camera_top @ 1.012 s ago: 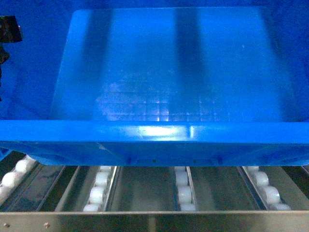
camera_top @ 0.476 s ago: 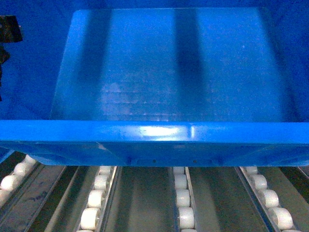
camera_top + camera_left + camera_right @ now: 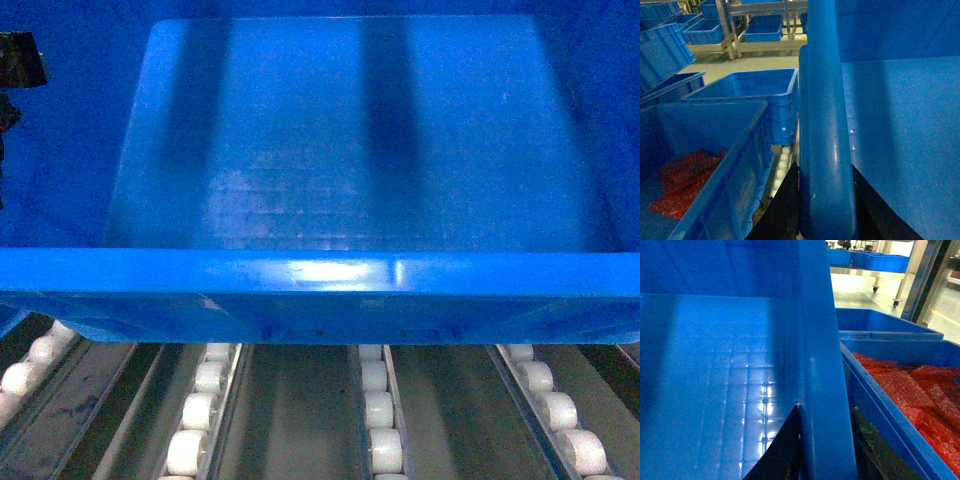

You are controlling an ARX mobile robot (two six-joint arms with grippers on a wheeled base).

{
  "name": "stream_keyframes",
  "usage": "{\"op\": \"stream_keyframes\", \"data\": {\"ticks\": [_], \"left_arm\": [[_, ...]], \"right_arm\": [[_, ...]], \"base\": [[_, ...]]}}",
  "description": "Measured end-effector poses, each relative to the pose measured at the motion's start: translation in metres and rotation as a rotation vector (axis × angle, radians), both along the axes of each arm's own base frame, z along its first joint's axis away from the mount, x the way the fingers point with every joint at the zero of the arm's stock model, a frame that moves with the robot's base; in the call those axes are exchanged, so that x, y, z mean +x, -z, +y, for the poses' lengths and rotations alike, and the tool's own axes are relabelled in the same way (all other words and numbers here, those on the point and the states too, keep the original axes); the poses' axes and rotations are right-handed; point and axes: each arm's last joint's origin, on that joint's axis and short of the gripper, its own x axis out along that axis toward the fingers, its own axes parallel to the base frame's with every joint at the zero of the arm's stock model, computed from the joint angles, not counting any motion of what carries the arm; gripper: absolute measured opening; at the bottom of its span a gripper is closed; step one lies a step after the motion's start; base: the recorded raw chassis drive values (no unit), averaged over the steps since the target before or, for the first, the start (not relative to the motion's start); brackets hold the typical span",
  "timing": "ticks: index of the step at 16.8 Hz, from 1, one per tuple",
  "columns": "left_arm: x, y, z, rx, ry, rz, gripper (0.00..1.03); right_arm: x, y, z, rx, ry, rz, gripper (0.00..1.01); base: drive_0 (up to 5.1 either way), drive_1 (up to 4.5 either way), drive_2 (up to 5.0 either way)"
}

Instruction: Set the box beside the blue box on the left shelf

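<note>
The box (image 3: 350,180) filled the head view, its near rim above the left shelf (image 3: 300,420), whose white rollers (image 3: 378,410) ran out from under the box. The left claw (image 3: 827,210) was clamped on the box's left rim, one dark finger on either side of the wall. The right claw (image 3: 825,450) was clamped likewise on the box's right rim. Left of the box stood another blue crate (image 3: 705,165) holding red material; right of the box, a second crate of red material (image 3: 910,390).
</note>
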Motion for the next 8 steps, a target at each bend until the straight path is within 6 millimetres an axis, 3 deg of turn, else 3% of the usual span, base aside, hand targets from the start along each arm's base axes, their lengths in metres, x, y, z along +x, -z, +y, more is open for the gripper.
{"op": "stream_keyframes", "data": {"ticks": [8], "left_arm": [[0.0000, 0.0000, 0.0000, 0.000, 0.000, 0.000, 0.17]], "right_arm": [[-0.0001, 0.0001, 0.0000, 0.000, 0.000, 0.000, 0.21]], "base": [[0.0, 0.00, 0.0]]}}
